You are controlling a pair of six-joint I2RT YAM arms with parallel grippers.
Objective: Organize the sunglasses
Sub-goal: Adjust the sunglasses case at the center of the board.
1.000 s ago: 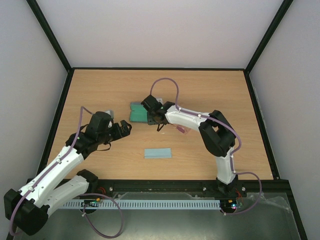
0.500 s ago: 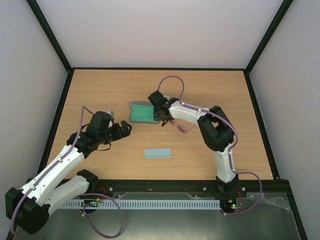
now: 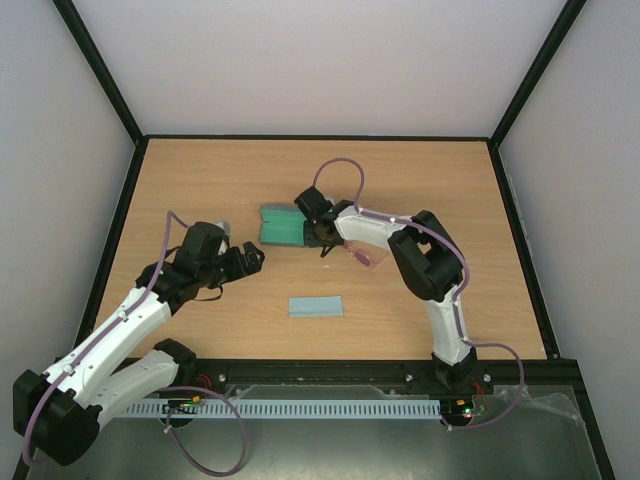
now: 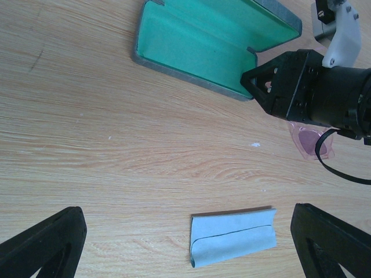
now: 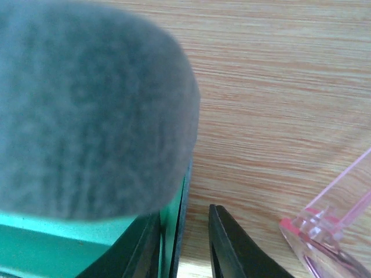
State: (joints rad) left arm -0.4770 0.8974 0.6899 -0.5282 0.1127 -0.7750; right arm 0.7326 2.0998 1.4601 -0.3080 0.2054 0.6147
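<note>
Since a second ago the right arm's wrist has shifted slightly toward the right end of the case (image 3: 281, 228), so more of its green lining shows from above; the left arm, the cloth (image 3: 316, 306) and the sunglasses (image 3: 362, 257) lie where they did.

The case lies open near the middle of the wooden table (image 3: 200, 180), green inside and grey outside (the grey shell fills much of the right wrist view as a blur). The right gripper (image 5: 184, 214) sits at the case's right end with its fingers (image 5: 229, 249) narrowly apart, one on each side of the case's wall. A sliver of wood shows between the wall and the outer finger, so the pincer is not clamped on it.

The sunglasses rest on the table just right of the case and apart from it, on the near side of the right arm's forearm, which partly hides them from above. The left wrist camera sees a pink lens below the black gripper body, and the right wrist camera sees only a corner of the translucent pink frame at its lower right.

The left gripper (image 3: 252, 258) hangs over the table's left half, well apart from the case, its fingers (image 4: 43, 243) spread wide and holding nothing. The light blue cloth lies folded on the near side of the table, between the two arms.
</note>
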